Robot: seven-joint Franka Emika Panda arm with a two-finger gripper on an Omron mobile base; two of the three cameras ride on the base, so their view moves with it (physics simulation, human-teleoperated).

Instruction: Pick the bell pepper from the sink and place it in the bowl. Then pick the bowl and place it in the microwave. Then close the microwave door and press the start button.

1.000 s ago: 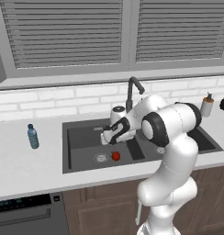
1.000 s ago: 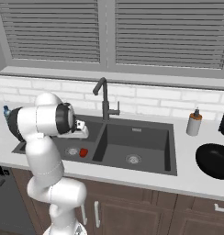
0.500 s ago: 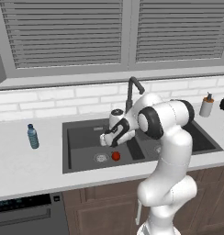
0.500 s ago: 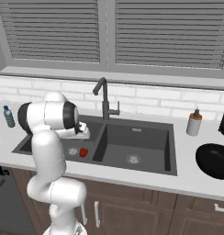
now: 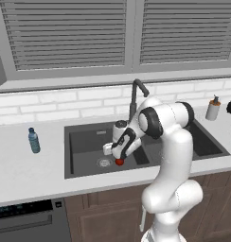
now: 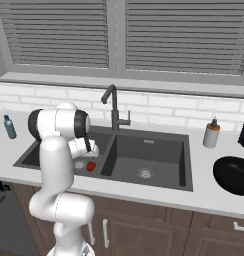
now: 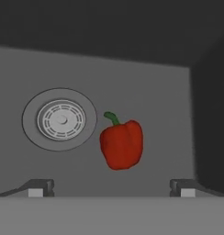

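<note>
- Bell pepper lay on floor of sink's left basin, just beside round drain, green stem toward it.
- Tool hung low above pepper, fingers wide apart, touching nothing.
- Black bowl on counter well right of sink.
- Bottle stood left.

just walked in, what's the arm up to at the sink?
The arm has its gripper lowered into the left basin of the sink, over the bell pepper. In the hand view the fingertips stand wide apart with the pepper between and beyond them, beside the round drain, so nothing is grasped yet. The bowl sits on the counter right of the sink, with nothing in it.
</note>
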